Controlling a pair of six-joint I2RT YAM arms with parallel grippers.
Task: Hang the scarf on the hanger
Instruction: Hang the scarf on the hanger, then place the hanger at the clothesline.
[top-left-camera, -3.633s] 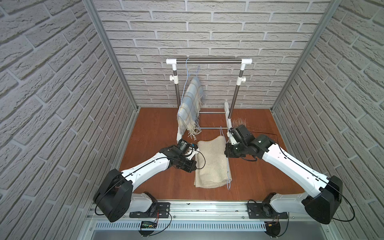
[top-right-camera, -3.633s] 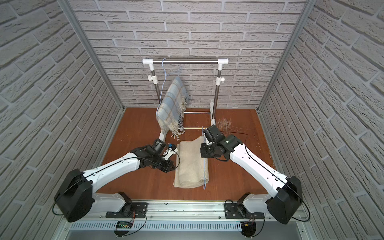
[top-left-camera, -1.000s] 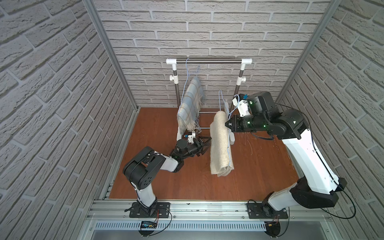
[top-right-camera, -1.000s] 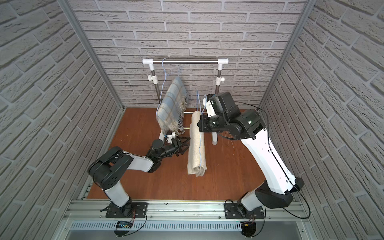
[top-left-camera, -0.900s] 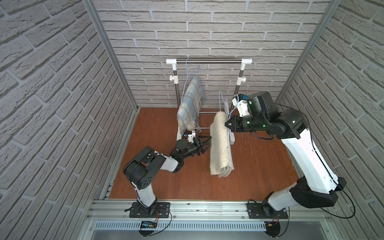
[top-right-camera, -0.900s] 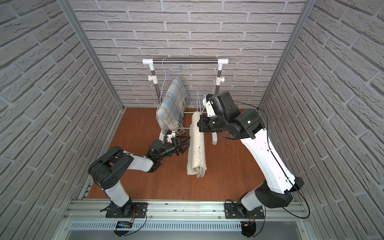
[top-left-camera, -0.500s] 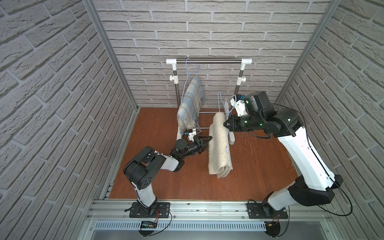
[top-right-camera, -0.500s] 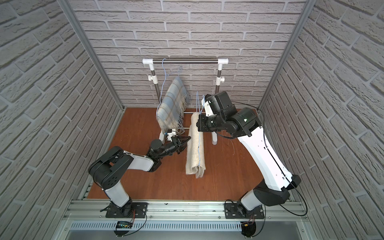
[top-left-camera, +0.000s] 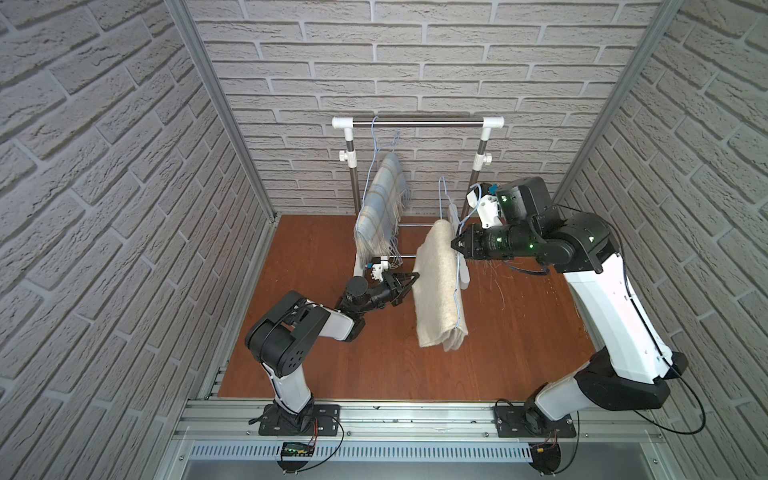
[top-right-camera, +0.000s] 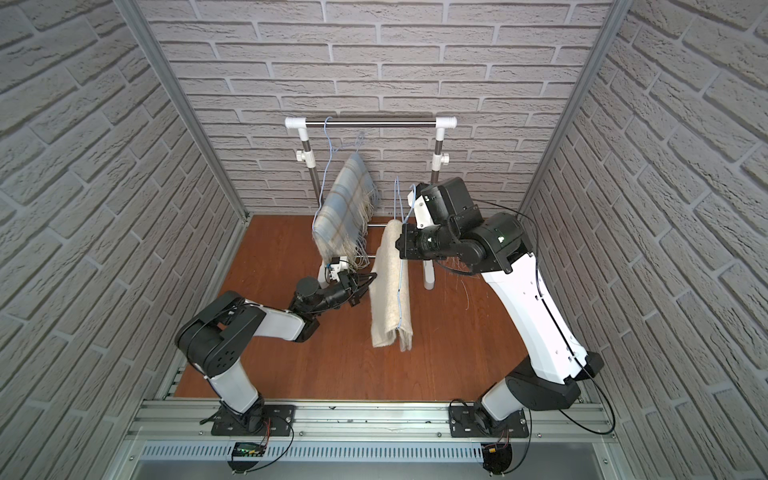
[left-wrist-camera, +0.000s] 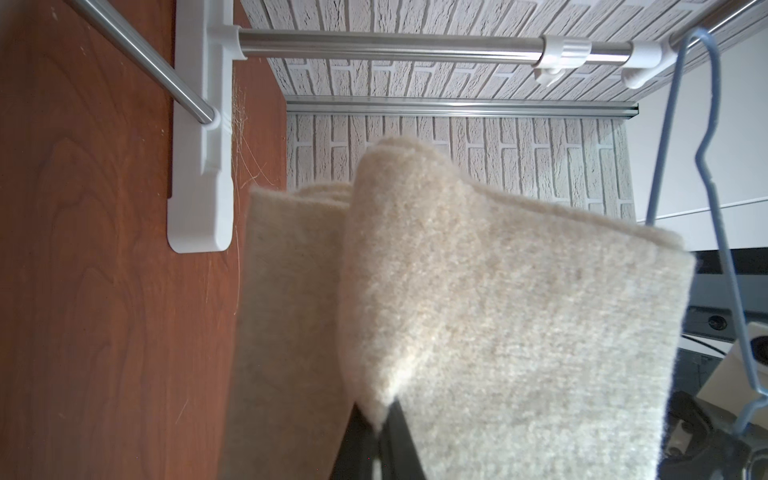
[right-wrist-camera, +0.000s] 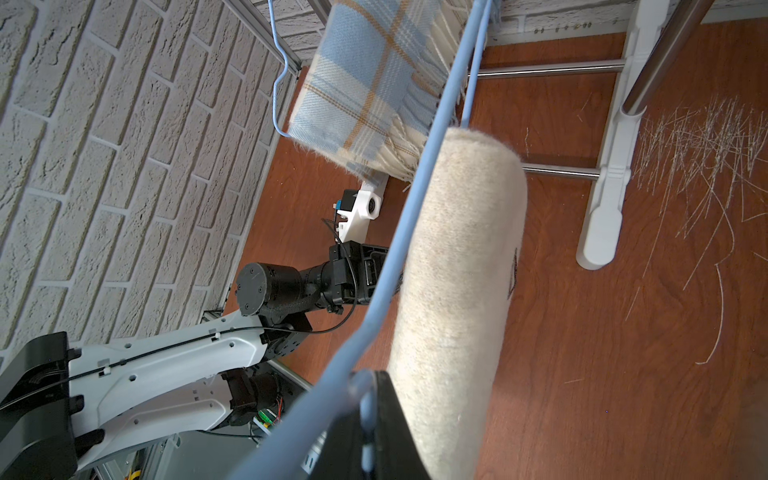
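A cream scarf (top-left-camera: 438, 291) hangs folded over a blue wire hanger (top-left-camera: 443, 195), well above the wooden floor in both top views. My right gripper (top-left-camera: 458, 245) is shut on the hanger's wire at the scarf's upper end. In the right wrist view the hanger (right-wrist-camera: 411, 224) runs along the scarf (right-wrist-camera: 453, 270) from that gripper (right-wrist-camera: 368, 399). My left gripper (top-left-camera: 414, 277) reaches in from the left and is shut on the scarf's side edge. The left wrist view shows a pinch of scarf (left-wrist-camera: 498, 311) between the closed tips of the left gripper (left-wrist-camera: 384, 419), with the hanger (left-wrist-camera: 723, 232) behind.
A clothes rack with a steel top rail (top-left-camera: 417, 122) stands at the back wall. A blue plaid scarf (top-left-camera: 380, 212) hangs from it on another hanger, just left of the cream one. The rack's white foot (top-left-camera: 463, 274) and loose fibres (right-wrist-camera: 702, 145) lie on the floor. Brick walls close three sides.
My left gripper has closed onto the cream scarf's edge. The right arm has lifted hanger and scarf up. A few seconds earlier the scarf lay flat on the floor.
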